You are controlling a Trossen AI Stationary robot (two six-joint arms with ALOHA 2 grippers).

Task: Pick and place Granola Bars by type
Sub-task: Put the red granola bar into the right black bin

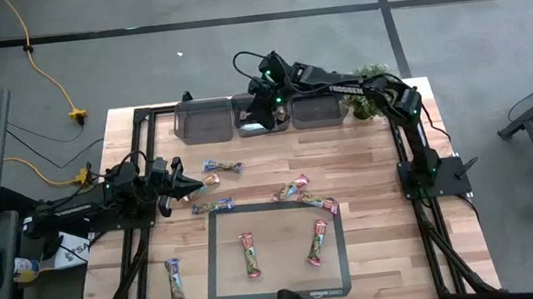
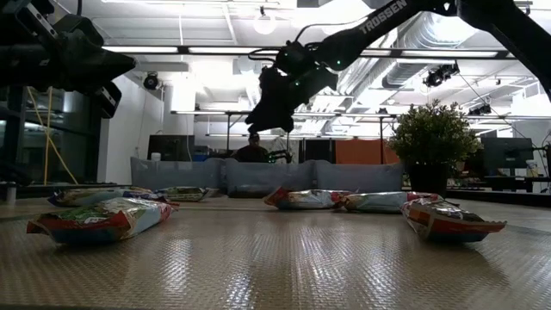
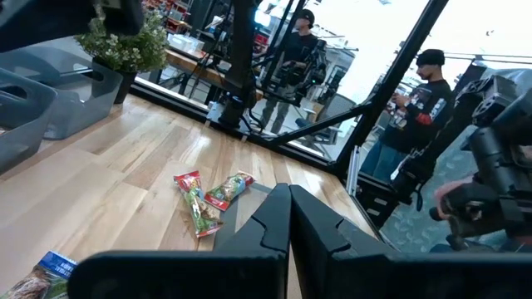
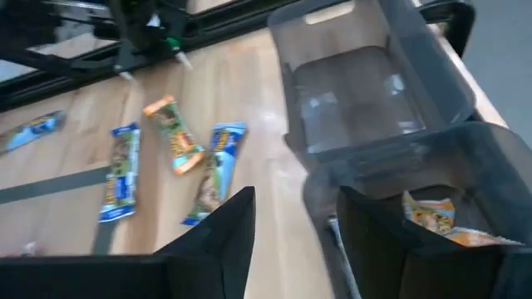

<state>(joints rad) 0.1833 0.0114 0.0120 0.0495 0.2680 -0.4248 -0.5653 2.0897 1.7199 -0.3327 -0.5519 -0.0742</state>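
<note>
Now the big wooden table [image 1: 378, 247] fills the high view, pale planks with a dark frame around it. A flat dark mat [image 1: 272, 219] with a thin border lies at 6 o'clock on the table. Three see-through grey plastic bins [image 1: 205, 119] stand in a row at 12 o'clock, and a small green plant [image 1: 370, 102] sits just beside them at 1 o'clock.

The right gripper [image 1: 260, 110] hangs over the middle bin [image 4: 432, 191]. Its two dark fingers stand partly apart with nothing between them. Two orange granola bars lie inside that bin, right under the gripper.

The left gripper [image 1: 193, 185] waits at 9 o'clock, well above the table, with its fingers pressed together and empty. A blue bar [image 1: 222, 167] lies just beside its tip, toward 12 o'clock. Another blue bar [image 1: 213, 207] lies near it, toward 5 o'clock.

The other bars are slim and shiny with crimped ends. Two red bars [image 1: 249, 254] lie flat on the mat, well apart. Two more red and green bars [image 1: 293, 189] lie touching, just off the mat's far edge, near the middle of the table. One bar [image 1: 174, 281] lies alone at 7 o'clock, well apart from both grippers.
</note>
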